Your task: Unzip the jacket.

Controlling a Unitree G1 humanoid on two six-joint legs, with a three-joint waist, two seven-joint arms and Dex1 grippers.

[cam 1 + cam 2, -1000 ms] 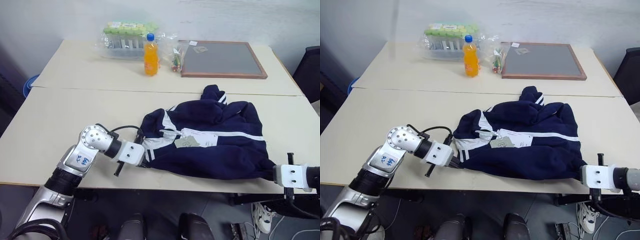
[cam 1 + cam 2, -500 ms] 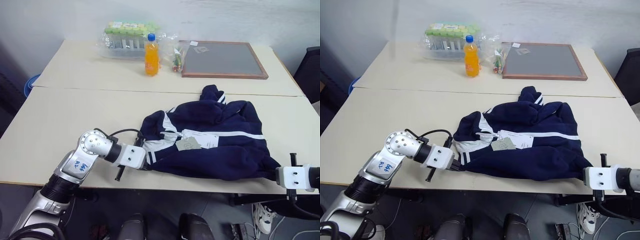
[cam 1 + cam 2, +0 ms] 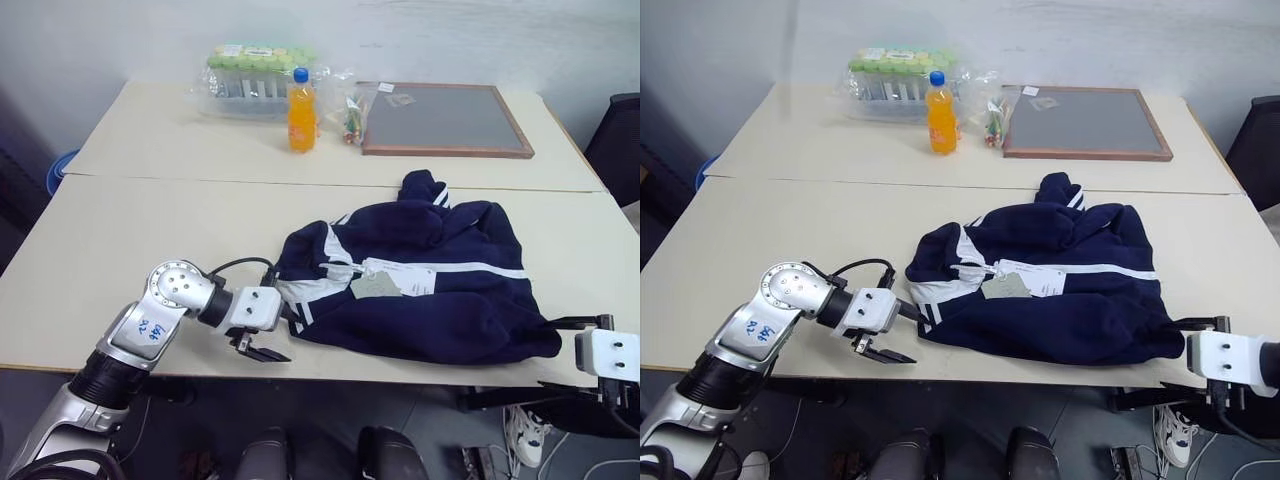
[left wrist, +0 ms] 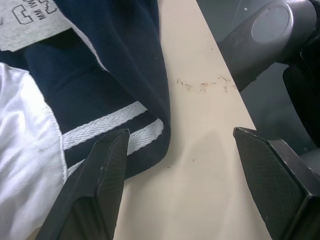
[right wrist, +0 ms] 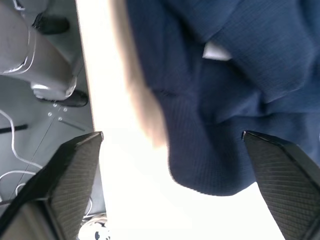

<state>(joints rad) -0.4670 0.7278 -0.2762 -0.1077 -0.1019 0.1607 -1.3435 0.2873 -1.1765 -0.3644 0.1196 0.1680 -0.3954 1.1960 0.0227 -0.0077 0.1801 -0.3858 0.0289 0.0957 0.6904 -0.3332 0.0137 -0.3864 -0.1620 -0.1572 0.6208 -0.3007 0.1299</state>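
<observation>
Navy jacket (image 3: 420, 290) lies between open left pincer (image 3: 268, 340) and right pincer (image 3: 575, 352).

From the head we look forward and down with two eyes, and both share the whole surface (image 3: 150, 230) with the jacket (image 3: 430, 290). Each wrist camera looks very near along its open claw at one jacket edge.

Jacket (image 3: 420, 290) on near table (image 3: 120, 260); bottle (image 3: 301, 110), board (image 3: 445, 118) behind.
</observation>
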